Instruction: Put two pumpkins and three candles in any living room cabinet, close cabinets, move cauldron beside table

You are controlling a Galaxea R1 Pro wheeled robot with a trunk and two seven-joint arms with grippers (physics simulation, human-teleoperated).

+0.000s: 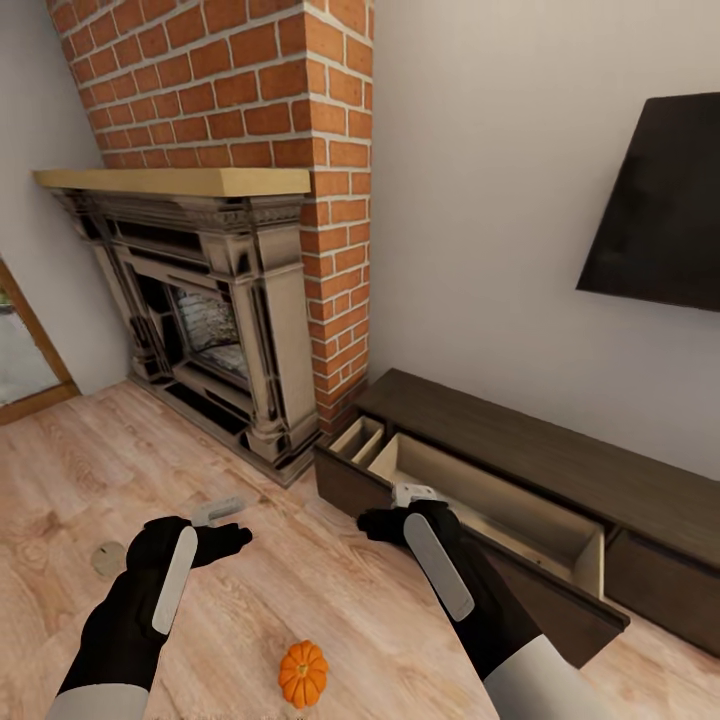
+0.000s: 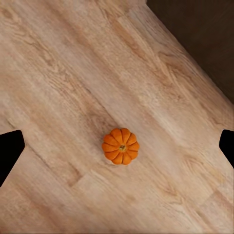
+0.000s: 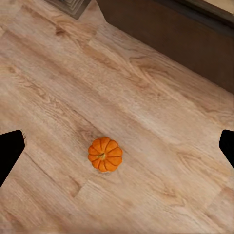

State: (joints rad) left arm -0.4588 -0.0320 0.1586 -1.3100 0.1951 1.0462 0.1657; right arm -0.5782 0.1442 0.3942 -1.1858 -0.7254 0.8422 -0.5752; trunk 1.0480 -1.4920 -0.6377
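One orange ribbed pumpkin (image 1: 303, 673) sits on the wood floor between my two arms, close to me. It lies below both hands in the wrist views, as pumpkin (image 2: 120, 146) and pumpkin (image 3: 105, 154). My left gripper (image 1: 232, 541) and right gripper (image 1: 373, 522) hover above the floor, both open and empty, with black fingertips (image 2: 9, 152) and fingertips (image 3: 9, 151) set wide apart. The dark brown cabinet (image 1: 530, 437) runs along the right wall with a wide beige-lined drawer (image 1: 490, 497) pulled out and smaller compartments at one end of it. A small pale round disc (image 1: 108, 558), possibly a candle, lies left of my left arm.
A brick fireplace (image 1: 215, 320) with a pale mantel stands ahead on the left, its base meeting the cabinet's end. A dark TV (image 1: 660, 210) hangs on the wall above the cabinet. The open drawer front (image 1: 560, 610) juts out beside my right forearm.
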